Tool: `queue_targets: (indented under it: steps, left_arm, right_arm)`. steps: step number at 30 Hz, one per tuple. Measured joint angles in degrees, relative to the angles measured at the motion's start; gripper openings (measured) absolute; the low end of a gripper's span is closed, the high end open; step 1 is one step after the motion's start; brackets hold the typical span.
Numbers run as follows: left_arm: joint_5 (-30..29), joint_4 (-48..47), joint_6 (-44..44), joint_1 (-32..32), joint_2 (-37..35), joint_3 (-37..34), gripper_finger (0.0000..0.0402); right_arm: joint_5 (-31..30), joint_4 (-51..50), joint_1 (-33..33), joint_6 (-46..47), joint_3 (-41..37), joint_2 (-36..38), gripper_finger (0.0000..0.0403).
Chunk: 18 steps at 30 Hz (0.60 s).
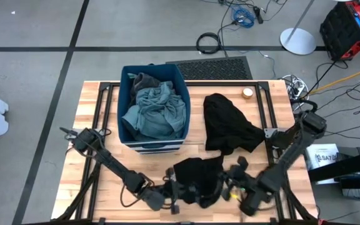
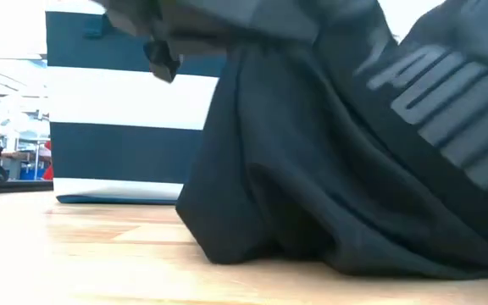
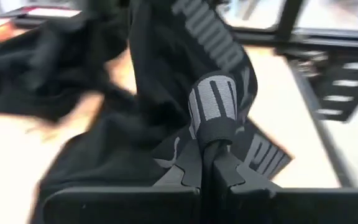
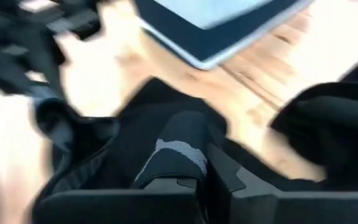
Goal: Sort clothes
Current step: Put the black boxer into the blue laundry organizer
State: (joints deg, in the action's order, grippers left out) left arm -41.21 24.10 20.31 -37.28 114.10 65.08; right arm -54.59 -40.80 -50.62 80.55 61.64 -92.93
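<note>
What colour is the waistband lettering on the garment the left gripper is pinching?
Grey lettering on the black waistband, clearest in the left wrist view.

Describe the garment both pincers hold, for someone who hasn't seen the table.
Start at the navy bin on the wooden table. Toward the near edge lies a black garment, gripped by the left pincer and right pincer. Unlike the plain black heap beside the bin, it carries a grey-lettered band.

Grey floor [image 1: 30, 75]; cables [image 1: 242, 15] — black mat [image 1: 211, 67]

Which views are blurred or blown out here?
Right wrist view: motion-smeared, bin edge and black garment soft. Left wrist view: waistband sharp, table behind out of focus. Low view: windows at left blown out. High view: even, sharp except for the motion-blurred arms.
</note>
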Motion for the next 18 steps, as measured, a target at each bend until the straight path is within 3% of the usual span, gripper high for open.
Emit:
queue_targets:
  steps: [7,12,18]
  left_arm:
    - [-2.7,-11.9,8.5,3.4,-0.7,0.0,0.0003]
    - [1.4,-19.6,16.1,6.8,-0.6,0.0,0.0004]
    - [10.2,-18.7,16.6,9.8,-0.6,0.0,0.0023]
  right_arm:
    - [9.1,-1.5,10.4,-1.1,-0.3,-5.2,0.0]
    - [15.2,-1.4,14.2,-4.2,-0.3,-7.5,0.0]
    - [16.1,-1.3,15.4,-6.8,-0.3,-7.5,0.0]
